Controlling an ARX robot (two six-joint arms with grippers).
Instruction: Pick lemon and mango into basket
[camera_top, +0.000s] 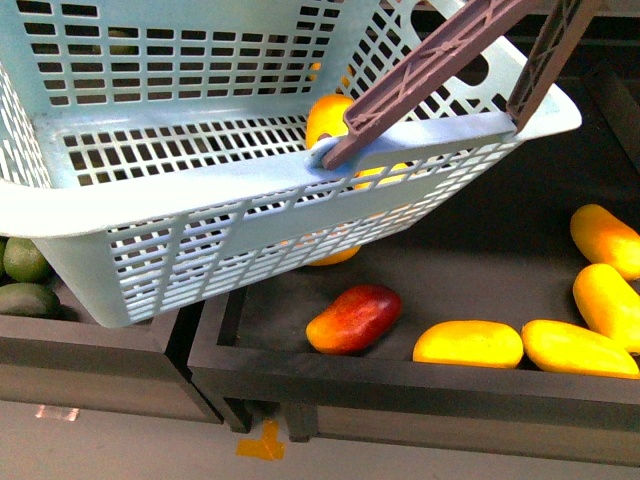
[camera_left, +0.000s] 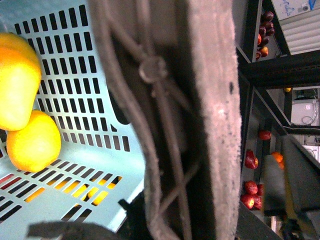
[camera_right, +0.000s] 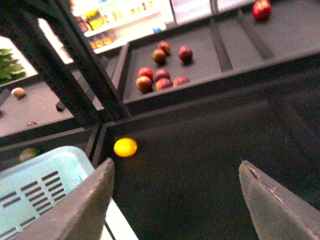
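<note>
I'm hoisting the light blue-green slotted plastic basket (camera_top: 150, 205) by its brown swing handle (camera_left: 215, 120) with my left arm, I think. The handle is filling the middle of the left wrist view, so I honestly can't tell how my left jaws are sitting on it.

Inside, a small egg-shaped orange-yellow lemon (camera_left: 34, 142) is lying against a longer yellow mango (camera_left: 17, 75) on the slotted floor, so I'm calling both picks pretty much done.

My right jaws are hanging wide apart and empty over the dark worktop (camera_right: 200, 150), where another small round yellow fruit (camera_right: 125, 147) is sitting near the basket's corner. Spare yellow mangoes (camera_top: 468, 343) and a red-and-yellow one (camera_top: 355, 318) are lying below the basket. If one of each is the goal, I'm guessing nothing much is left.
</note>
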